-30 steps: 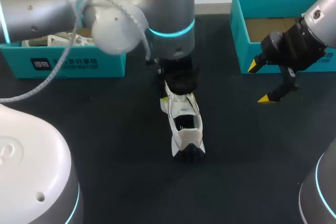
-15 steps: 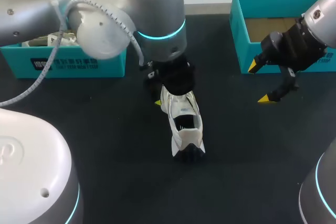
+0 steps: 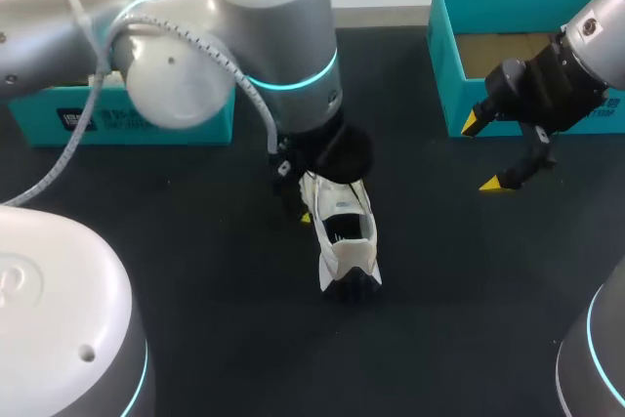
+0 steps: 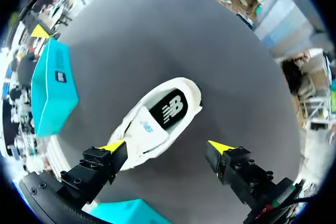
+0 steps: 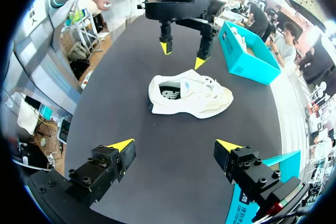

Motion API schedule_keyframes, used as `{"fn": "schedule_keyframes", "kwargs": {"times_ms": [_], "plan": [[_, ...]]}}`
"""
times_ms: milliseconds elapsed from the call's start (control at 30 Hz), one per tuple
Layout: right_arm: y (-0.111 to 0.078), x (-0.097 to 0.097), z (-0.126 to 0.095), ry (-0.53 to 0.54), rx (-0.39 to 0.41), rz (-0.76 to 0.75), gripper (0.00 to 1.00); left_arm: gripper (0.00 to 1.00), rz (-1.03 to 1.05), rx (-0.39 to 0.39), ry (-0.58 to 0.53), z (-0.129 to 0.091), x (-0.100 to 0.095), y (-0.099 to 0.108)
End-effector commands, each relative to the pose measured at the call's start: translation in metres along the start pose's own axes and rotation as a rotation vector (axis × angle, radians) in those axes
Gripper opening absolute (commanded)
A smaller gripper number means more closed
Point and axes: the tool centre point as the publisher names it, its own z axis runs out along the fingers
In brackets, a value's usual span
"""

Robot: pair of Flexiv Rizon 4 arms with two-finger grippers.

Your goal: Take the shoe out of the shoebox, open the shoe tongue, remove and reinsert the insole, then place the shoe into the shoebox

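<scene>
- White shoe [image 3: 342, 231] out on the dark counter [image 3: 195, 339], about the middle, well apart from both boxes
- Toe end toward the far side, heel toward the near side, opening turned up with the dark insole showing inside
- Left end effector [image 4: 167, 147] low over the toe end of the shoe, fingers spread wide and clamping nothing
- In the left wrist view, one yellow tip right at the edge of the shoe [image 4: 157, 119], the other out over bare counter to the side; touching or not, cannot tell
- In the head view, mostly hidden under the left arm's bulky wrist, with only a bit of yellow peeking out beside the shoe's left edge
- Right end effector [image 3: 481, 153] at the right side, hanging above the counter just near of the open shoebox [image 3: 444, 75], fingers wide apart, holding nothing, well clear of the shoe
- In the right wrist view, the shoe [image 5: 189, 95] ahead of the spread yellow tips, and the left end effector [image 5: 182, 55] just beyond it, pointing down
- Teal shoebox at the far right, open on top, brown bottom showing inside
- Second teal box [image 3: 146, 119] at the far left, partly behind the left arm
</scene>
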Motion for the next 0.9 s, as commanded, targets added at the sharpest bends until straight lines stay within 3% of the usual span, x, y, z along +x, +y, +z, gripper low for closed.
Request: {"fn": "schedule_keyframes", "kwargs": {"times_ms": [33, 133, 200, 367, 800, 900], "plan": [[0.0, 0.0, 0.001, -0.001, 0.003, 0.001, 1.0, 0.92, -0.525, 0.039, -0.053, 0.003, 0.011, -0.012], [0.0, 0.0, 0.001, -0.001, 0.003, 0.001, 1.0, 0.75, -0.536, 0.049, -0.035, 0.007, 0.012, -0.02], [0.0, 0.0, 0.001, -0.001, 0.003, 0.001, 1.0, 0.5, -0.544, 0.051, -0.027, 0.009, 0.016, -0.026], [0.0, 0.0, 0.001, -0.001, 0.003, 0.001, 1.0, 0.43, -0.52, 0.064, 0.006, 0.013, 0.026, -0.039], [0.0, 0.0, 0.001, -0.001, 0.003, 0.001, 1.0, 0.54, -0.549, 0.064, 0.023, 0.033, 0.034, -0.051], [0.0, 0.0, 0.001, -0.001, 0.003, 0.001, 1.0, 0.62, -0.561, 0.054, 0.022, 0.043, 0.031, -0.053]]}}
